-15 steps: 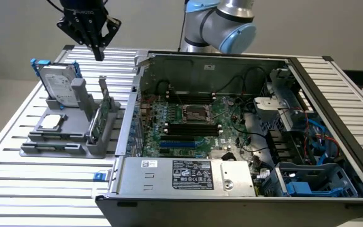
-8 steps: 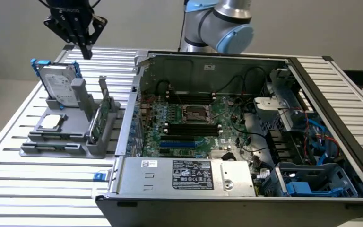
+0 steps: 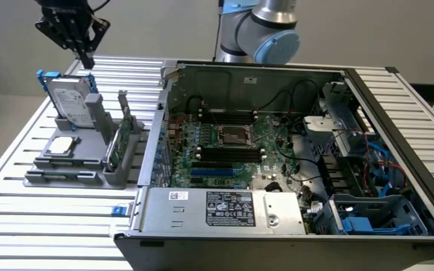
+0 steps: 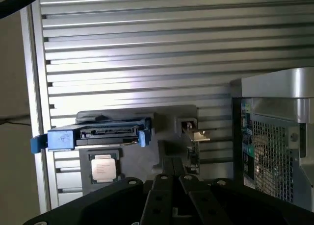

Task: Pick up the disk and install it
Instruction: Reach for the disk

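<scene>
A slatted aluminium counter (image 3: pixel 43 226) before a plain pale wall carries an open computer case (image 3: pixel 247 79) and a grey holder (image 3: pixel 66 175). The disk (image 3: pixel 70 103) stands upright in that holder — the gripper (image 3: pixel 87 61) hangs above it, jaws together, empty.

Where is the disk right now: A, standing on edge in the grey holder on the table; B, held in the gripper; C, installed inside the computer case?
A: the disk stands on edge in the grey holder, and the gripper hovers above it without touching.
</scene>
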Robot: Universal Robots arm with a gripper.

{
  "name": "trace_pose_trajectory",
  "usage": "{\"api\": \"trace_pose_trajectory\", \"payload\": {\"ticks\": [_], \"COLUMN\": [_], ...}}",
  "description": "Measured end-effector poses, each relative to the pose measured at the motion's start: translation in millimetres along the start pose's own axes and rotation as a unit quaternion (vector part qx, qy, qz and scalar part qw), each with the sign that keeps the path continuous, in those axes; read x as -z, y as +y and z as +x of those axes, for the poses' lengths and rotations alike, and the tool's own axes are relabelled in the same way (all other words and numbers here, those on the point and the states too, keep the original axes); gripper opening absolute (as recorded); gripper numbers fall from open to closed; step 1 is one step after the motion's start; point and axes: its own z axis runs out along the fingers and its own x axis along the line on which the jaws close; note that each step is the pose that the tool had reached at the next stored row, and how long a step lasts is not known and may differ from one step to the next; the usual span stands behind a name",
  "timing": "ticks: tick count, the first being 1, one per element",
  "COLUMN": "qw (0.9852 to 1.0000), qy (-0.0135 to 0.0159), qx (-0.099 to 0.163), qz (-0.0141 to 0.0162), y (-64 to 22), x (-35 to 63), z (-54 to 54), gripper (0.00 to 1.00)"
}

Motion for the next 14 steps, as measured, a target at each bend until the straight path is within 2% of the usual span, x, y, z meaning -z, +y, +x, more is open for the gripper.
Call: {"api": "trace_pose_trajectory", "payload": {"ticks": [8, 14], "qw": [1.0000, 0.9999], "qy": [-0.0007, -0.0003], "qx": [0.000, 0.000], "qz": [0.0089, 0.0138], "y": [11.0, 17.7], "x": [-3.7, -5.8], "z": [37.3, 65.3], "gripper": [0.11, 0.11]}}
